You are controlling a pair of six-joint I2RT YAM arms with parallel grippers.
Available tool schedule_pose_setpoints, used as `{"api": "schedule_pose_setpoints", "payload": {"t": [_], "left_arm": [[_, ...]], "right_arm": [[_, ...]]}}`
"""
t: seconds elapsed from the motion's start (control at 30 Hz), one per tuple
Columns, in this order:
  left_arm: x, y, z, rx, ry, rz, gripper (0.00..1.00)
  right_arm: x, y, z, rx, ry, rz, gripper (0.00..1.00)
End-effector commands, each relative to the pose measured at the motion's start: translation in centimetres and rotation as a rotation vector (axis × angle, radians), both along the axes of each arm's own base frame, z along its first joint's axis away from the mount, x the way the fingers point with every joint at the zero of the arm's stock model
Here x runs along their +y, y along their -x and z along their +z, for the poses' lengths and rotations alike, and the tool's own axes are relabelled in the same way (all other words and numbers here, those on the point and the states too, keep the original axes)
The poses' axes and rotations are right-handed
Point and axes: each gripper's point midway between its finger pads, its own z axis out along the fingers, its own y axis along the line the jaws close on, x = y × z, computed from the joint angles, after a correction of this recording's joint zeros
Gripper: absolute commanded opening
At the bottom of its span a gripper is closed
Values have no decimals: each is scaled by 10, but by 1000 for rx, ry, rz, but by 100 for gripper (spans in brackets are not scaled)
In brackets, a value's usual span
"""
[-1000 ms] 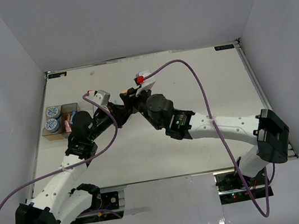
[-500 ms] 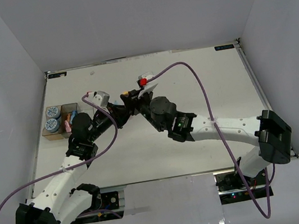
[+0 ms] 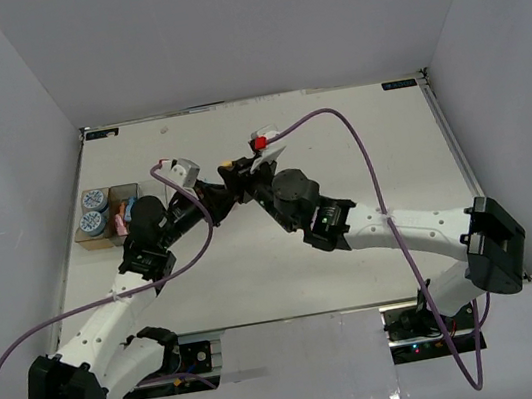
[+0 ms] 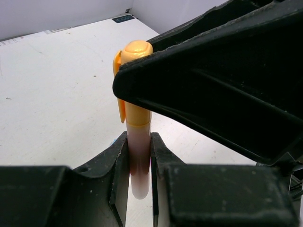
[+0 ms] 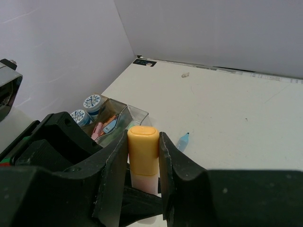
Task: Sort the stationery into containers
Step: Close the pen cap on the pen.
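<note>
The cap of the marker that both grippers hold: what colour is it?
Orange. The cap of the marker shows best in the left wrist view.

White table (image 3: 360,154); pale walls (image 3: 238,22) around; black label (image 3: 398,84) far-right corner.

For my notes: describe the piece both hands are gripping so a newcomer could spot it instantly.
Look at the white table, a little left of its centre. Pinched there between the left hand and the right hand is a stubby marker. It is the only piece being held, and its orange cap over a pale pink barrel separates it from the blue piece lying on the table nearby.
</note>
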Motion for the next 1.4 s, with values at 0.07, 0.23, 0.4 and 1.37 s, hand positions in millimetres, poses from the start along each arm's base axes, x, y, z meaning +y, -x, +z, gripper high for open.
{"api": "schedule_pose_setpoints", "payload": {"t": [0.07,0.23,0.4,1.37], "left_arm": [[13,-12,130,-387,147,98,5],[18,-15,150,-451,171,129,3],[25,-16,166,-506,195,178,1],[24,-22,202,-585,236,184,0]], "right_arm": [[0,29,-96,173,258,91,18],[-5,34,-121,227,291,98,18],[-5,42,-141,281,322,128,17],[-11,74,-206,439,460,247,17]]}}
